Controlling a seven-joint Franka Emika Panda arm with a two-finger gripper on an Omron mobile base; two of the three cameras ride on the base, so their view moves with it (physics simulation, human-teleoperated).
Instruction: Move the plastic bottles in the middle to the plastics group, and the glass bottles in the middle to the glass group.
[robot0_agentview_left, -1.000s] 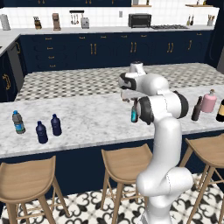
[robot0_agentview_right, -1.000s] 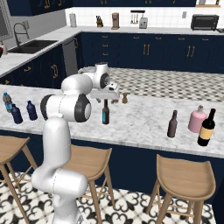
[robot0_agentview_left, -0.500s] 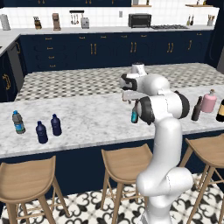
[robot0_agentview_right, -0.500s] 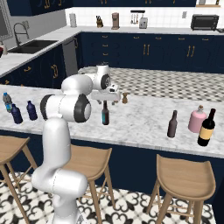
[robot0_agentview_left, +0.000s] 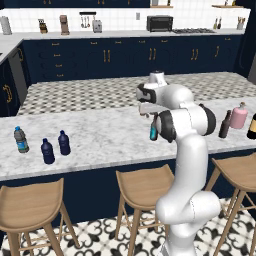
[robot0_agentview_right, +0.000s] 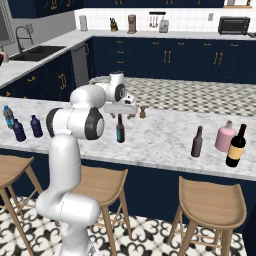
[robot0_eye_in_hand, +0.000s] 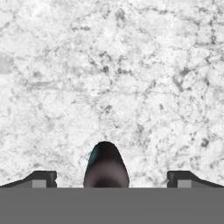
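Looking down along the hand, the gripper (robot0_eye_in_hand: 108, 177) has its two dark tips spread wide, one at each side, and the rounded dark top of the teal-labelled glass bottle (robot0_eye_in_hand: 106, 166) sits right between them, touching neither. A sliver of teal shows on its shoulder. So the fingers are apart and around nothing yet; the bottle's neck is centred in the gap and points straight up at the hand, its long axis upright on the white marble counter (robot0_eye_in_hand: 131, 78).

From the stools' side, the gripper (robot0_agentview_right: 122, 109) hangs directly over that bottle (robot0_agentview_right: 120, 131), just above its cap. I'd judge the next move is a straight drop down the neck and then a squeeze; any sideways drift could tip such a slim bottle.

Farther off to the right of the fingers stand the brown glass bottle (robot0_agentview_right: 197, 142), then the pink bottle (robot0_agentview_right: 224, 136) and the yellow-labelled bottle (robot0_agentview_right: 236, 147). Well away on the opposite side are two navy bottles (robot0_agentview_left: 55, 147) and the clear bottle (robot0_agentview_left: 20, 140).
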